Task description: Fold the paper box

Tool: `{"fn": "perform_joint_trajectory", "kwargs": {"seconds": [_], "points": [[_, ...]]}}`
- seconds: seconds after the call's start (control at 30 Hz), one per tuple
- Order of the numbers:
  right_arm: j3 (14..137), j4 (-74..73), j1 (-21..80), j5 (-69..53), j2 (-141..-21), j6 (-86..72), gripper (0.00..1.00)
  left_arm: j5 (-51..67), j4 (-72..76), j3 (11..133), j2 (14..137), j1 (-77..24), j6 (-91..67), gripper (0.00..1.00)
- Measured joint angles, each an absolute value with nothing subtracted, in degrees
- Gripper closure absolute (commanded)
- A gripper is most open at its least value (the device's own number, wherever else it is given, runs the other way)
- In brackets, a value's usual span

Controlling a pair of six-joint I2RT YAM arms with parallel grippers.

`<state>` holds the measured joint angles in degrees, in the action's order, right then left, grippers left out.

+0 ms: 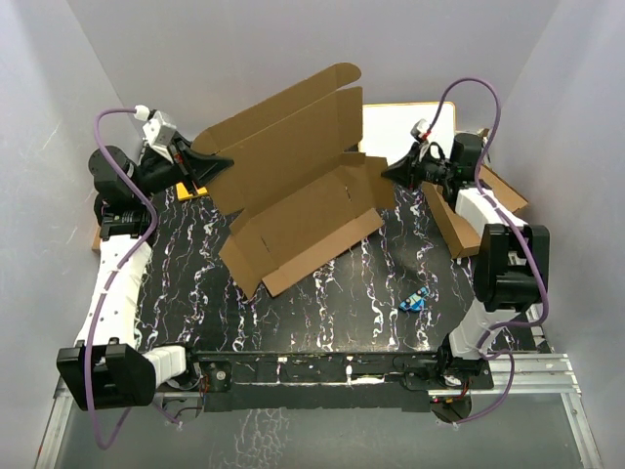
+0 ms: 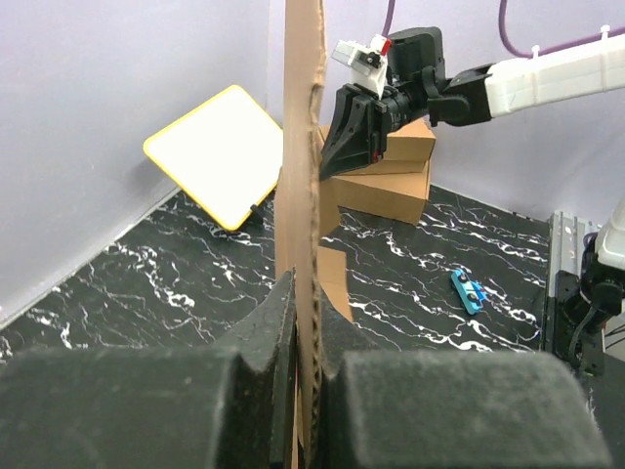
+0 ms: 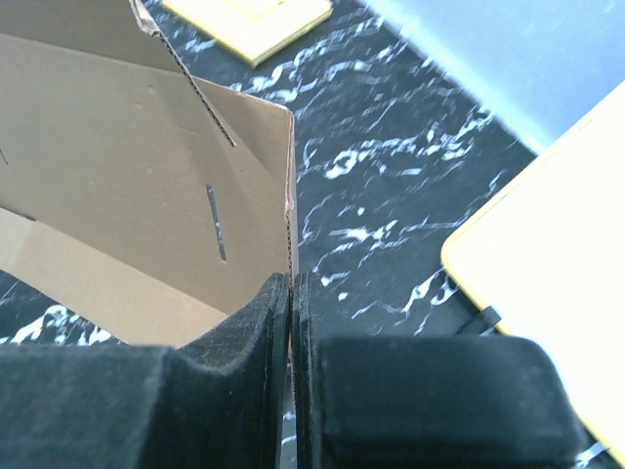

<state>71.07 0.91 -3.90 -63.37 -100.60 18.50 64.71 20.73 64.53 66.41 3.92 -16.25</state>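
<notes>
The paper box [image 1: 293, 191] is a large brown corrugated sheet with flaps and slots, opened out over the middle of the black marbled table [image 1: 342, 303]. Its back panel tilts up. My left gripper [image 1: 217, 162] is shut on the sheet's left edge. In the left wrist view that edge [image 2: 301, 147] rises straight up between the closed pads of the left gripper [image 2: 308, 293]. My right gripper [image 1: 389, 174] is shut on the right side flap. The right wrist view shows the right gripper [image 3: 291, 285] pinching the flap's [image 3: 127, 186] thin edge.
A white card with a yellow rim [image 1: 395, 127] lies at the back right. Smaller brown cardboard boxes [image 1: 459, 230] sit beside the right arm. A small blue part [image 1: 415, 300] lies near the front right. A yellow-orange item [image 1: 192, 192] rests under the left gripper.
</notes>
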Motion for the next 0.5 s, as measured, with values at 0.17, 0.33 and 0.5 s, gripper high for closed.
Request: {"fn": "perform_joint_trajectory", "kwargs": {"seconds": [0.17,0.33,0.5], "points": [[61.41,28.60,-4.01,-60.38,-99.48,3.73,0.92,67.72,26.55,64.93,68.10,3.14,-18.04,1.00],[52.56,47.24,-4.03,-57.74,-102.39,-5.13,0.92,68.86,26.65,62.11,67.70,0.84,-17.74,1.00],[47.29,56.25,-4.14,-56.90,-102.78,-7.64,0.92,69.04,26.30,58.72,67.57,0.30,-18.52,1.00]]}}
